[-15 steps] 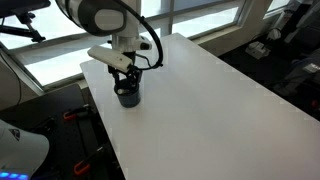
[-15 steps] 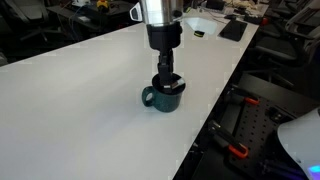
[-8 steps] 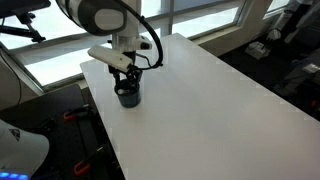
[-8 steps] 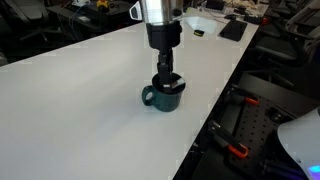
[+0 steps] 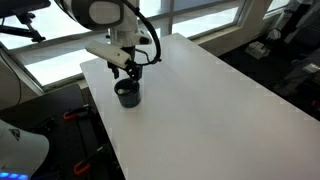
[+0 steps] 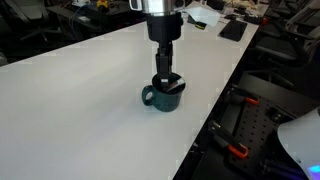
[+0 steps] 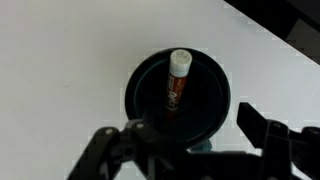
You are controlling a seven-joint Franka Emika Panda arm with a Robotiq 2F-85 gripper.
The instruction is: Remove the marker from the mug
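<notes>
The dark mug [image 7: 134, 88] stands on the white table, below centre in the wrist view. The marker [image 7: 175, 85] stands tilted inside it, with a red/orange body and a pale top end poking up near the far rim. My gripper [image 7: 180, 140] hovers just above the mug, its two dark fingers spread wide to either side, gripping nothing. In both exterior views the gripper [image 5: 128, 72] [image 6: 165, 78] hangs straight over the mug [image 5: 127, 95] [image 6: 162, 98]. The marker is small but can be made out in the second one.
The mug sits near the edge of the white table [image 5: 220, 100] [image 6: 80, 110]. Windows lie behind the table. Dark equipment and red clamps [image 6: 235, 150] sit beyond the table edge. Papers and a dark pad [image 6: 232, 30] lie at the table's far end.
The gripper has risen a little from the mug's mouth. The mug and the marker have stayed in place.
</notes>
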